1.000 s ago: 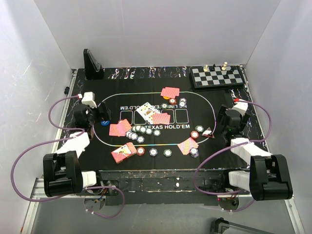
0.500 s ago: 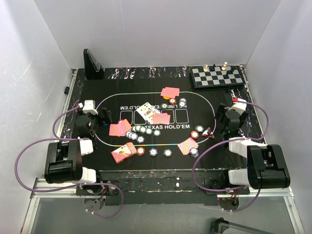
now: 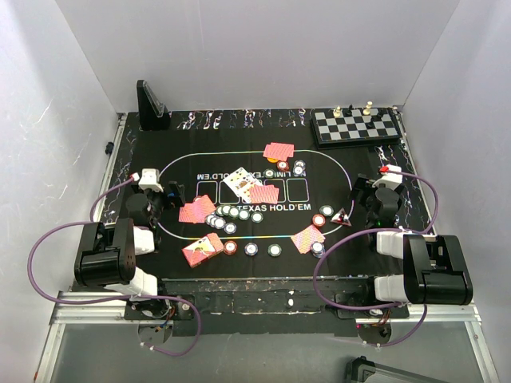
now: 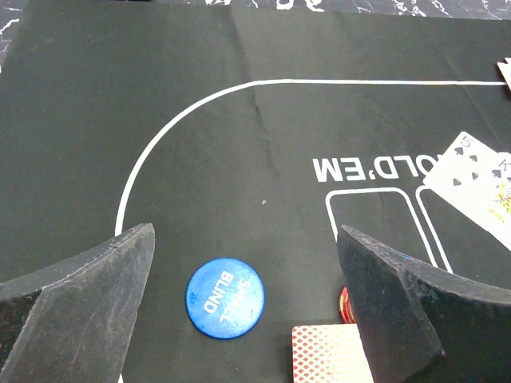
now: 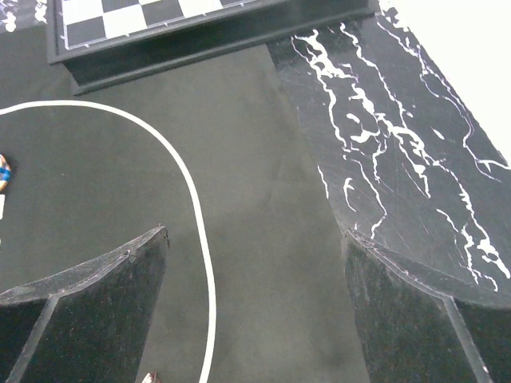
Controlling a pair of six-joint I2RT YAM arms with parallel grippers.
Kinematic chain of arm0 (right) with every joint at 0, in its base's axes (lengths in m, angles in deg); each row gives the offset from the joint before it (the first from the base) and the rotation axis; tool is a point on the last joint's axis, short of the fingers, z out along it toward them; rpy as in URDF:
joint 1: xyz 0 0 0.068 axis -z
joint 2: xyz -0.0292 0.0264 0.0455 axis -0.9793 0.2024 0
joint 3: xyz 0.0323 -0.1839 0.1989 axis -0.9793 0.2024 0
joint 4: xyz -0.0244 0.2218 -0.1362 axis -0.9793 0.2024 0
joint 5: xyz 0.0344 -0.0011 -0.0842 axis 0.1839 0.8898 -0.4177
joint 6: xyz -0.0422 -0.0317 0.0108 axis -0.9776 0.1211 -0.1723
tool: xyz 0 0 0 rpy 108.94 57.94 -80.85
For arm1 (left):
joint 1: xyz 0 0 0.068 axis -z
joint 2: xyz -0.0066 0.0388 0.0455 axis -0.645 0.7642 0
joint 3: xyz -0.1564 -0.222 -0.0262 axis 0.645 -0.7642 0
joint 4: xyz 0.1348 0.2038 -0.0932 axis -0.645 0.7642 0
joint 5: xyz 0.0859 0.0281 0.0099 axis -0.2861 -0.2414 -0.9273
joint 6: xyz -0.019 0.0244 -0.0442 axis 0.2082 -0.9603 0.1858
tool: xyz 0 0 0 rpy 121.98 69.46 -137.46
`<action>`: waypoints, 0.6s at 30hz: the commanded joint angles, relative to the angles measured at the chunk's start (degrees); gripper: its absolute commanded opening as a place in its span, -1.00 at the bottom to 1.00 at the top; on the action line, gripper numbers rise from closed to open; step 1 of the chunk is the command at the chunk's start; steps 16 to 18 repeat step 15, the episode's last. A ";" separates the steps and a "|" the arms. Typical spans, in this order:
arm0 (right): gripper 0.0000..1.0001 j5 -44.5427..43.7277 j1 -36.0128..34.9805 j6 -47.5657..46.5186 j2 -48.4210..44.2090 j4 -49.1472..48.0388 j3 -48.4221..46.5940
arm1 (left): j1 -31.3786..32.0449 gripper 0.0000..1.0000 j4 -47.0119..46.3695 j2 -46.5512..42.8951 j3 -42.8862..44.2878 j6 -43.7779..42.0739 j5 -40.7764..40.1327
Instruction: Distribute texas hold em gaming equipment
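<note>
Fingers of your left arm hang released, the blue small-blind disc flat on the mat below, between them. Your right fingers, released too, frame only bare mat.

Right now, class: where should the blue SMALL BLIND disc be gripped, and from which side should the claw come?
Grip the SMALL BLIND disc by opposite points of its rim, coming straight down from above. It lies flat on the felt mat, so only its thin edge offers purchase. The open left claw is nearest; mind the red-backed card close beside it.
</note>
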 commanded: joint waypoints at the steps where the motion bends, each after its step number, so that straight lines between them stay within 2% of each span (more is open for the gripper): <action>1: 0.90 2.30 0.27 -1.01 0.04 -7.97 1.27 | 0.33 0.96 -0.51 -0.81 1.54 -1.44 0.33; 7: 0.91 2.21 0.27 -0.84 -0.05 -7.36 1.10 | 1.55 0.96 2.39 -0.98 2.76 -2.41 -0.98; 18: 0.91 2.22 0.27 -0.92 -0.05 -7.54 1.10 | 2.00 0.96 1.96 -1.16 2.59 -2.58 -1.87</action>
